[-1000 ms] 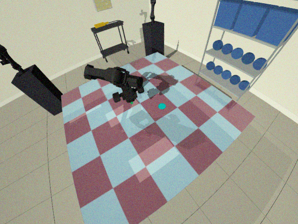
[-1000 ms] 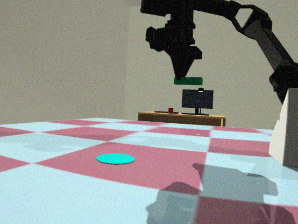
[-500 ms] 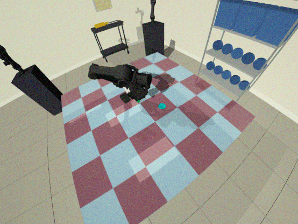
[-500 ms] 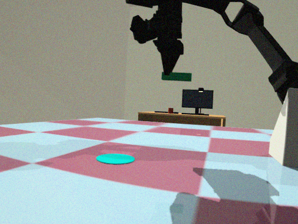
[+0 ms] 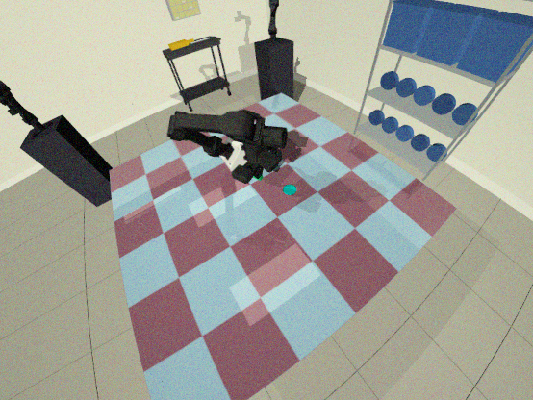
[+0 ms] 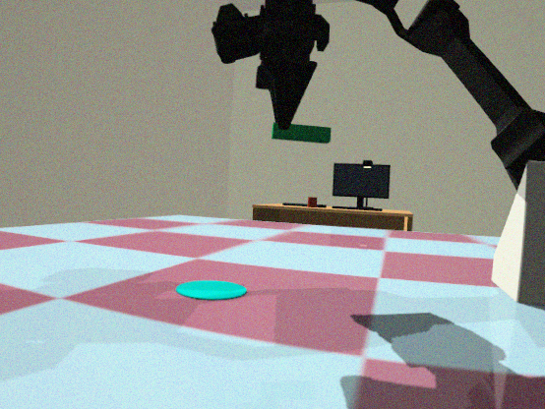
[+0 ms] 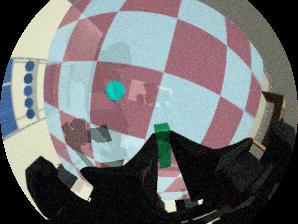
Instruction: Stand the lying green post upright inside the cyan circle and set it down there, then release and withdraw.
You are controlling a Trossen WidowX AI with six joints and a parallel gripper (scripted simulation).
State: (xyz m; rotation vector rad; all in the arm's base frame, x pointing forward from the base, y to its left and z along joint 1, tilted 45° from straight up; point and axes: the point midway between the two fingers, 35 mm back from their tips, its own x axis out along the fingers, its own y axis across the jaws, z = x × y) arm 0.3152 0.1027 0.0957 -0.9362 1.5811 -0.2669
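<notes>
Fingers (image 6: 284, 124) clenched on the green post (image 6: 301, 133) near one end, pointing straight down. Post carried high above the checkered tabletop (image 6: 295, 256), lying level rather than upright, most of its length sticking out to one side of the grip. Cyan circle (image 6: 211, 289) flat on a red square, well below and off to the side, nothing on it. From the wrist view, post (image 7: 161, 145) apart from circle (image 7: 116, 90).

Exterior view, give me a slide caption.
Gripper holds the green post horizontally by one end, high above the cyan circle.
</notes>
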